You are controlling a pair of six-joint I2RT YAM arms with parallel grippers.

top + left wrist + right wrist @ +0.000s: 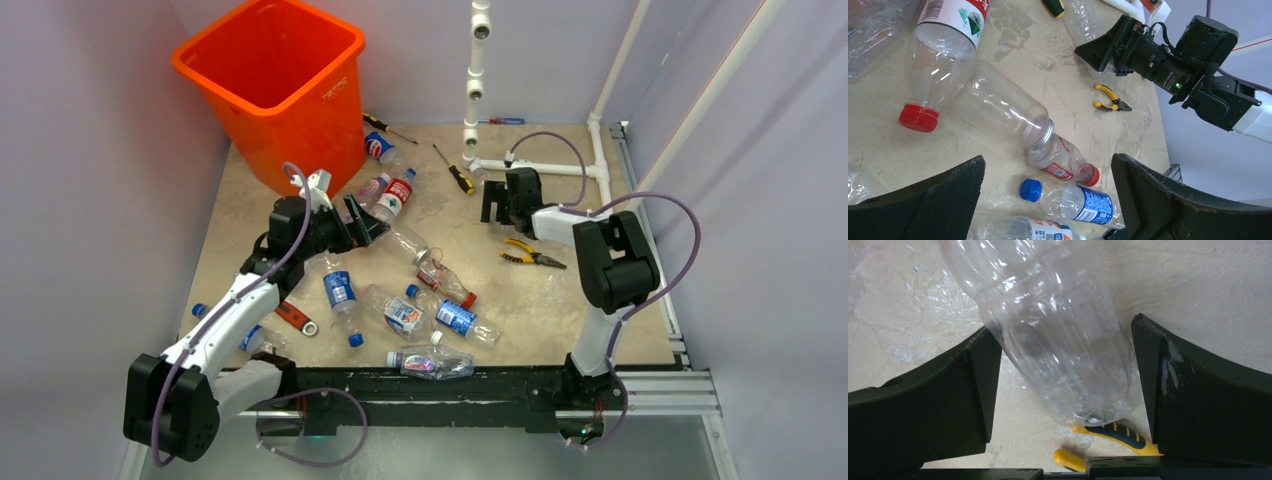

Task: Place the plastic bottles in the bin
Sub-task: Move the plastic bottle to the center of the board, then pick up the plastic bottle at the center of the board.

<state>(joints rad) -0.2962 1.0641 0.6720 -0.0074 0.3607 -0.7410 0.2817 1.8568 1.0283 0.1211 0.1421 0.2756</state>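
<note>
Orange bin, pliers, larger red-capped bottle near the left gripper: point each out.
Orange bin (pixel 300 140), top view, on its front outer wall.
Pliers (pixel 1117 103), left wrist view, at the joint.
Larger red-capped bottle (pixel 940 60), left wrist view, on its clear body.

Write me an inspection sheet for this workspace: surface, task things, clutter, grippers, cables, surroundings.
Surface: beige mottled tabletop, no spill seen.
Job's things: orange bin upright at the far left, no bottle visible inside; about a dozen bottles scattered on the tabletop.
Clutter: screwdrivers, yellow pliers and a red-handled wrench among the bottles; white pipe frame at the far right.
Grippers: left gripper open over bottles, holding nothing; right gripper open around a clear bottle lying on the tabletop.
Cables: a purple cable loops along each arm, none seen snagged.
Surroundings: pale walls on three sides; metal rail at the near edge.
</note>
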